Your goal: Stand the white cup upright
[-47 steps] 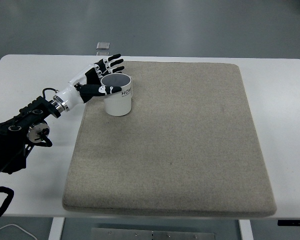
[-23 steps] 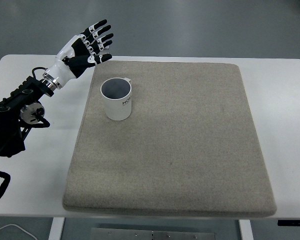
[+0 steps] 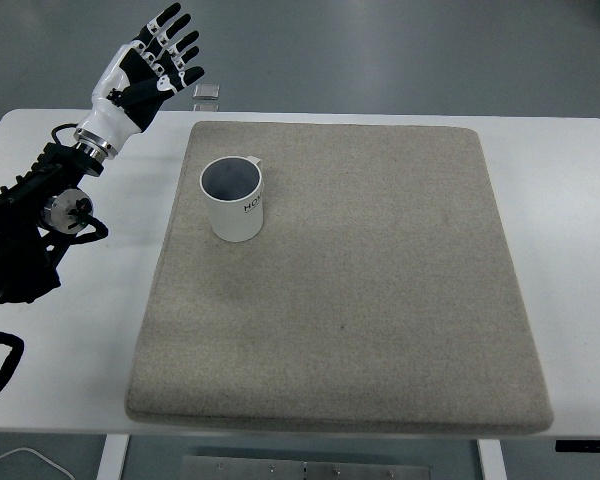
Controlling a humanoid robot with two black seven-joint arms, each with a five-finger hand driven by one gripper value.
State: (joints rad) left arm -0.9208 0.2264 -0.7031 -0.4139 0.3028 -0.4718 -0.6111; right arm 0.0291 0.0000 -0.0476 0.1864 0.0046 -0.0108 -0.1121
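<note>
A white cup [image 3: 234, 199] stands upright on the left part of the grey mat [image 3: 380, 290], its mouth facing up and dark print on its side. My left hand [image 3: 150, 62] is raised well above and to the left of the cup, beyond the mat's far left corner. Its fingers are spread and hold nothing. The black left arm [image 3: 30, 230] runs down along the left edge of the picture. The right arm is out of view.
The grey mat covers most of the white table [image 3: 570, 200]. A small pale flat object [image 3: 208, 94] lies on the floor just beyond the table's far edge, near my raised hand.
My left hand let go of the cup, then rose up and away to the left. The cup stays upright where it was.
</note>
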